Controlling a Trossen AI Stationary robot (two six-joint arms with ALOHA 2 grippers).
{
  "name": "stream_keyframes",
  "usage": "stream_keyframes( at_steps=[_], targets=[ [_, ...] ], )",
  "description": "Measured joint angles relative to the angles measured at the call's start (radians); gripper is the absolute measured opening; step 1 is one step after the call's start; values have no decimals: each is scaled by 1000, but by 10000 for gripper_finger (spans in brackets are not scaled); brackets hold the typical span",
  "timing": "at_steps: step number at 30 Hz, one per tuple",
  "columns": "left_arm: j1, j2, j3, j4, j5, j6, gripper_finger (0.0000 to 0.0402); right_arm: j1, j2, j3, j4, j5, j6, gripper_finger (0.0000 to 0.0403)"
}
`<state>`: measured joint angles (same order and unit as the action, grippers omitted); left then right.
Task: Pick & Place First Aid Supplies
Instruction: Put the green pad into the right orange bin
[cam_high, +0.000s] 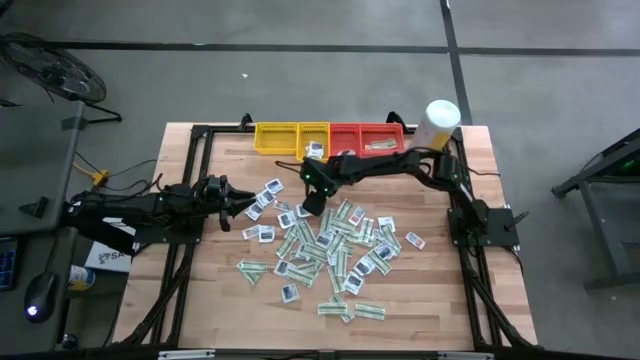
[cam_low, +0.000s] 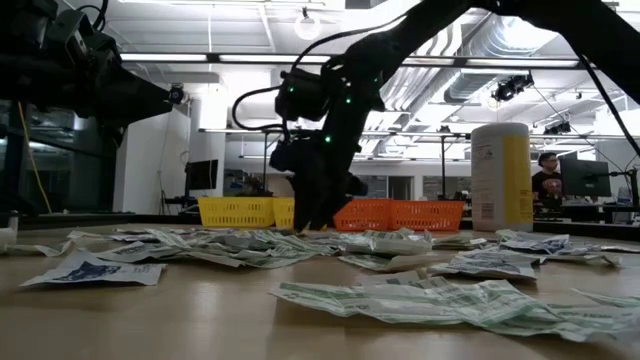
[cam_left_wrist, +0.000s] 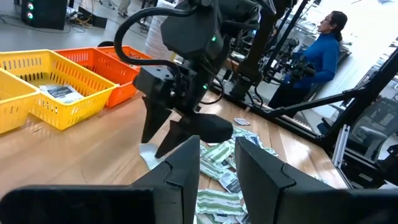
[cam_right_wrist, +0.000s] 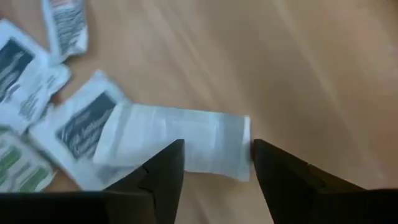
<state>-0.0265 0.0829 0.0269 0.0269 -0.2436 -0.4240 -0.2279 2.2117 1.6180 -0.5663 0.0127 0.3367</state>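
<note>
Wooden table (cam_high: 200, 300) carries two yellow trays (cam_high: 290, 138) and two red trays (cam_high: 365, 137) at its far edge, with a white-and-yellow canister (cam_high: 437, 124) beside them. The first aid packets (cam_high: 330, 250) lie scattered in overlapping layers across the table's middle. Right gripper (cam_right_wrist: 214, 155) hangs low at the pile's far-left edge, fingers spread and holding nothing, straddling a plain white flat packet (cam_right_wrist: 180, 143). Left gripper (cam_left_wrist: 217, 162) waits near the pile's left side, fingers parted, empty. Judgement: packets are light, thin and limp, likely to slide on wood; pinch one across its short width at a free edge, clear of the neighbours.
</note>
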Motion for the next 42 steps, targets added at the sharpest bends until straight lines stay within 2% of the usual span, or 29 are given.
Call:
stream_keyframes(
  at_steps=[8, 17, 19, 24, 28, 31, 35, 38, 42],
  targets=[
    [0, 0, 0, 0, 0, 0, 101, 10, 18, -1, -22, 60, 41, 137],
    [0, 0, 0, 0, 0, 0, 101, 25, 15, -16, -38, 53, 67, 21],
    [0, 0, 0, 0, 0, 0, 101, 25, 4, -18, -43, 24, 67, 6],
    [0, 0, 0, 0, 0, 0, 101, 35, -57, -25, -91, -31, 94, 4],
    [0, 0, 0, 0, 0, 0, 101, 40, -167, -20, -134, -34, 116, 3],
    [0, 0, 0, 0, 0, 0, 101, 37, -238, -21, -197, 3, 115, 2],
    [0, 0, 0, 0, 0, 0, 101, 15, -333, -25, -330, 116, 136, 1],
    [0, 0, 0, 0, 0, 0, 101, -25, -388, -71, -383, 185, 138, 1],
    [0, 0, 0, 0, 0, 0, 101, -91, -450, -170, -365, 206, 143, 1]
  ],
)
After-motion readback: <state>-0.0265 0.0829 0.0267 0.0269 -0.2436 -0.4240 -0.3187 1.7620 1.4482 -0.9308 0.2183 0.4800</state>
